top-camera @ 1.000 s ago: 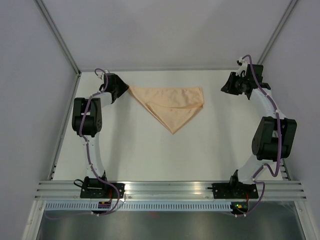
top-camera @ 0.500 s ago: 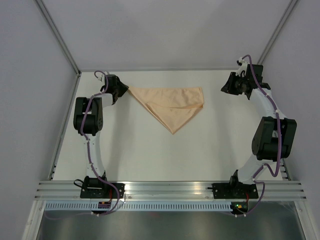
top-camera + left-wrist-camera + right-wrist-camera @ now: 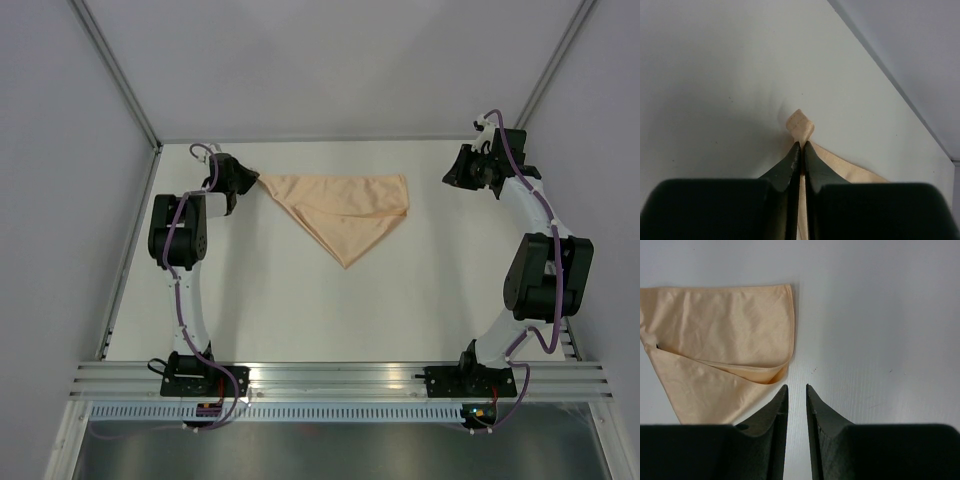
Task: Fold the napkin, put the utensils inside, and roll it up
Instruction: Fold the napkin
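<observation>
Peach napkin [image 3: 345, 205] folded into a triangle on the white desk [image 3: 300, 300], toward its far side. Left claw [image 3: 801, 144] pinched together on the napkin's left corner. Right claw [image 3: 796, 386] slightly apart, empty, off to the right, not touching.

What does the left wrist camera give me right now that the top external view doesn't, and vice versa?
Left wrist only: the left gripper shut on a corner of the napkin, with the corner's tip poking out beyond it. Top external only: the whole napkin folded into a triangle, and the right gripper off to its right, apart from it. Both: that corner at the left gripper, on the white table.
</observation>
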Robot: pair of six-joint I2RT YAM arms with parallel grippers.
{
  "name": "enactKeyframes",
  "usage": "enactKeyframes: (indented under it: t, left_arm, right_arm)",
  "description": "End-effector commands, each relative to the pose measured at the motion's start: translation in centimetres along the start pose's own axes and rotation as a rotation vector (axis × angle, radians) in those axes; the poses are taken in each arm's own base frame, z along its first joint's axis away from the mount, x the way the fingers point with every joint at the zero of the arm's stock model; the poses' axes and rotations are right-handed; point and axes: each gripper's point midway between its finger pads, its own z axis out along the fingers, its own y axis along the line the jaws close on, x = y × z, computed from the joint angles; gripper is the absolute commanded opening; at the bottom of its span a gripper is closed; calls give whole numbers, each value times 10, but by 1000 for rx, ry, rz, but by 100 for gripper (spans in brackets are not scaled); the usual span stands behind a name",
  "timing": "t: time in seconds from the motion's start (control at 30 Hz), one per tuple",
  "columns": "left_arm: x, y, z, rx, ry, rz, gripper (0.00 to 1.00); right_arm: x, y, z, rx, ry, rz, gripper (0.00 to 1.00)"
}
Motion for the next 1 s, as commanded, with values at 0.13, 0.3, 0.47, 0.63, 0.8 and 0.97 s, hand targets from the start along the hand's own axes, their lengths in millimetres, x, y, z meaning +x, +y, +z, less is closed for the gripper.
enactKeyframes:
  t: [0.13,0.3,0.47,0.63,0.8,0.97]
  left_arm:
    - [-22,-81,-34,385,-68,125,6]
    - [-15,-107,-62,553,-58,184,5]
    - [-3,-130,-93,689,-42,251,5]
    - [20,-148,-120,824,14,321,5]
    - [57,-171,-147,960,135,423,5]
    - [101,-189,-164,1031,255,566,5]
  right_arm:
    - [-2,0,1,8,-7,-11,26]
    - [-2,2,1,1,-5,-12,26]
    - [-3,7,-1,-5,-7,-18,26]
    - [-2,12,0,-9,-4,-30,26]
    - [-1,17,0,-12,0,-40,26]
    - [1,20,1,-15,5,-47,26]
